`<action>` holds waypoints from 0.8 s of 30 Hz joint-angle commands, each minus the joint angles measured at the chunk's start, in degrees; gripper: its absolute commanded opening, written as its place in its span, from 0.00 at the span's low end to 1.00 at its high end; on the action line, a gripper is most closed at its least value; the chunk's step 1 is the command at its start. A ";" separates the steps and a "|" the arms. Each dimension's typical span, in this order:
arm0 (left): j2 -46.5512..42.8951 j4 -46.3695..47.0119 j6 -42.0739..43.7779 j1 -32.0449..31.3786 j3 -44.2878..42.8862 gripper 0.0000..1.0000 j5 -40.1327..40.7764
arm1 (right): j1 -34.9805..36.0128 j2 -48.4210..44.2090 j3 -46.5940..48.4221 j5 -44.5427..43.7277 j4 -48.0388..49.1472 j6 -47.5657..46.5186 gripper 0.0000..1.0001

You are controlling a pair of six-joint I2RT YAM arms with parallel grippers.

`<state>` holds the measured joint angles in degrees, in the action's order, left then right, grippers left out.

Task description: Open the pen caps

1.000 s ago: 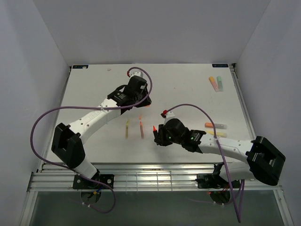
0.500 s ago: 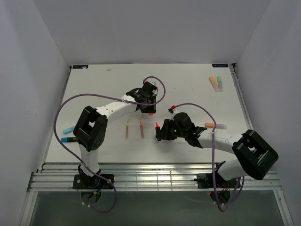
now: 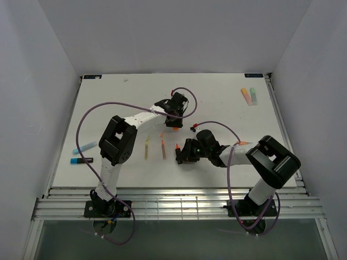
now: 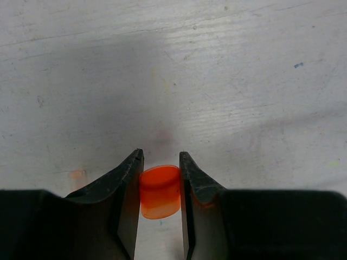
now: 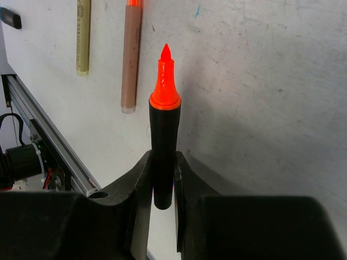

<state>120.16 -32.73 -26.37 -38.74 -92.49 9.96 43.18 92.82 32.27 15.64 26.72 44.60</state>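
Left wrist, orange cap [image 4: 160,184] clamped, long axis along fingers [image 4: 128,187]

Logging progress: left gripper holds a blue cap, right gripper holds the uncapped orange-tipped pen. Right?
No: the left wrist view shows the cap in the left gripper is orange. The right gripper does hold the uncapped orange-tipped pen.
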 commanded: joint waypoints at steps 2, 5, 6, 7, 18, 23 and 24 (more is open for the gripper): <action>0.51 -1.64 -0.43 0.33 -1.91 0.18 3.32 | -0.46 2.01 2.09 0.80 6.76 0.93 0.10; 1.22 -1.72 -1.05 0.33 -1.91 0.19 3.23 | -0.81 2.98 2.45 0.62 7.55 0.93 0.12; 1.57 -1.55 -1.31 0.25 -1.73 0.20 2.97 | -0.99 3.51 2.27 0.45 8.17 1.19 0.12; 1.74 -1.55 -1.40 0.33 -1.56 0.20 2.79 | -1.08 3.77 2.18 0.45 8.87 1.37 0.13; 2.54 -0.32 -1.75 0.33 0.90 0.30 3.05 | -3.19 9.40 4.99 1.41 10.98 1.46 0.21; 2.71 -0.23 -2.28 0.68 0.91 0.39 3.23 | -3.28 9.58 5.70 1.68 10.02 1.28 0.28; 2.80 -0.14 -2.46 0.68 0.82 0.40 3.05 | -3.36 9.66 5.70 1.50 9.67 1.28 0.33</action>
<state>123.26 -33.78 -28.14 -38.65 -92.29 12.23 40.03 101.97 36.36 17.08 36.14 46.46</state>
